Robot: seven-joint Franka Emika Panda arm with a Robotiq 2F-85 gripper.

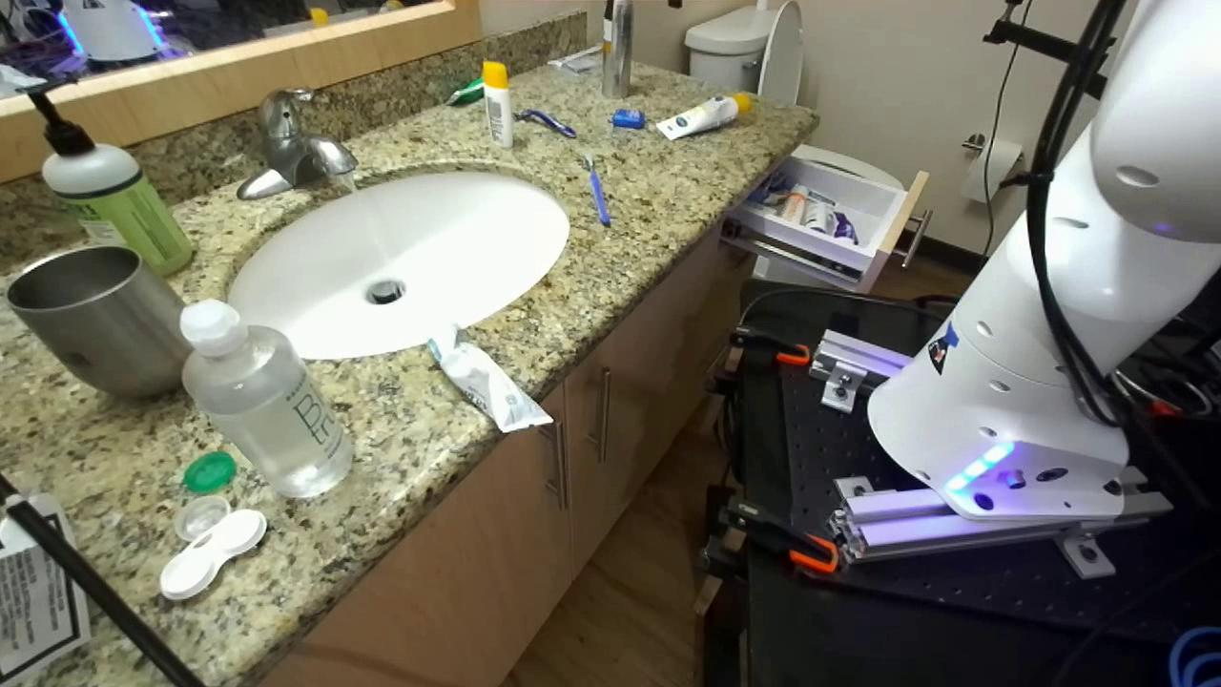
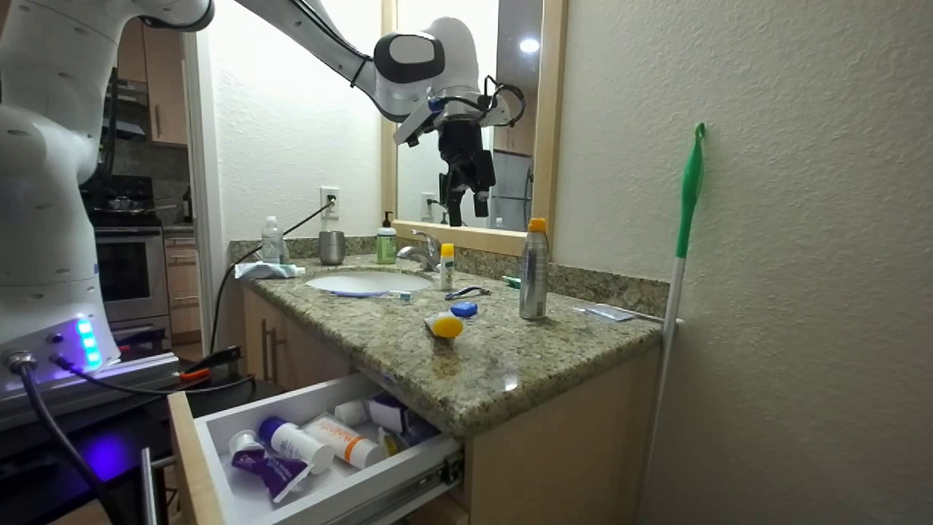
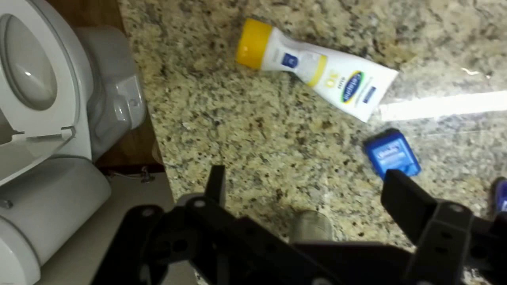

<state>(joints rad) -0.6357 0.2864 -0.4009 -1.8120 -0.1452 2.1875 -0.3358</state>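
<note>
The fingers [image 3: 408, 202] are spread wide above the countertop [image 3: 253, 146]. In the wrist view, a silver can [image 3: 311, 227] is partly seen through the gap between them; a blue box [image 3: 392, 154] is seen just beyond one tip, and a yellow-capped tube [image 3: 321, 67] farther out.

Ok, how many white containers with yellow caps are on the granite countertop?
2: a white yellow-capped squeeze tube lying near a small blue box, and a white yellow-capped bottle standing near the white oval sink. No others show.
</note>
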